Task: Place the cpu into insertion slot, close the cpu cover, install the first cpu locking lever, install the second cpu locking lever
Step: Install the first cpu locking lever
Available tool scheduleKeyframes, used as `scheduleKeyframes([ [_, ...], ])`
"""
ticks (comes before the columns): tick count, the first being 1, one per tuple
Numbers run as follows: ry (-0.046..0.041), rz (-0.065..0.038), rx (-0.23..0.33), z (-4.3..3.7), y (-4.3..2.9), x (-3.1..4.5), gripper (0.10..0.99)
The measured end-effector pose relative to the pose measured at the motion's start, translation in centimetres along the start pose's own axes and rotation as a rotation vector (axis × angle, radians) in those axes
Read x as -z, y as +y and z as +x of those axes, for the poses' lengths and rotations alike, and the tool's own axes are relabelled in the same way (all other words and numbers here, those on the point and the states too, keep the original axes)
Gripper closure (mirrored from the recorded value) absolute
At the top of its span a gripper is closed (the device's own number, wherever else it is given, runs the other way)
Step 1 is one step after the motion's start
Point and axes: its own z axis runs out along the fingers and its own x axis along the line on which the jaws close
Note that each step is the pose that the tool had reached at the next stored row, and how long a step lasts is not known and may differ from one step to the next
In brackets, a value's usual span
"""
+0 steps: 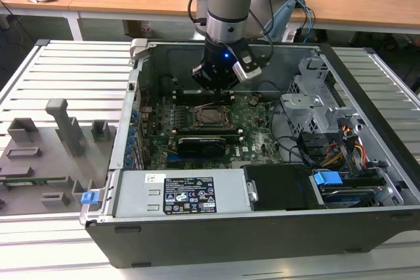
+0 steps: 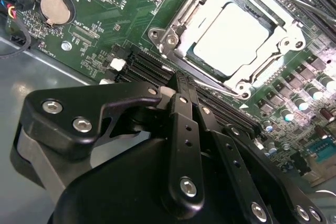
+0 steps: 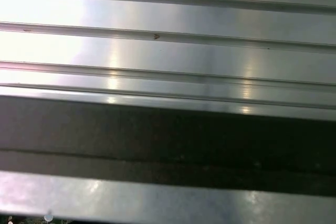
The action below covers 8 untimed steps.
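Exterior view high, overlooking the open computer case (image 1: pixel 262 227), second wrist view close over its insertion slot (image 2: pixel 236 38), first wrist view against ribbed metal (image 3: pixel 168 51)

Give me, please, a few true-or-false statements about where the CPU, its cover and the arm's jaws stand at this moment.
1. The cpu lies in the insertion slot. True.
2. The cpu cover is closed down over the chip's edges. True.
3. The gripper carries the chip between its jaws. False: it holds nothing, the chip lies in the socket on the board.
4. In the exterior view the gripper hangs outside the computer case, over the grey rack. False: it hangs inside the open case, above the green board.
5. A round coin battery sits on the board. True.
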Motion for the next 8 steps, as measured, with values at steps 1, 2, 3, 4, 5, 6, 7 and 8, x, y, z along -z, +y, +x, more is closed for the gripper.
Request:
scheduleKeyframes([
  [1, 0.0, 0.0, 0.0, -0.04, -0.01, -0.06, 0.98],
  [2, 0.0, 0.0, 0.0, -0.06, -0.01, -0.11, 0.98],
  [3, -0.0001, 0.0, 0.0, -0.08, -0.02, -0.18, 0.98],
  [4, 0.0, 0.001, 0.0, -0.08, -0.02, -0.25, 0.98],
  [5, 0.0, 0.001, 0.0, -0.1, -0.03, -0.36, 0.98],
  [6, 0.0002, 0.002, 0.0, -0.1, -0.03, -0.44, 0.98],
  [7, 0.0002, 0.003, 0.0, -0.11, -0.04, -0.51, 0.98],
  [8, 0.0003, 0.004, 0.0, -0.12, -0.04, -0.56, 0.98],
])
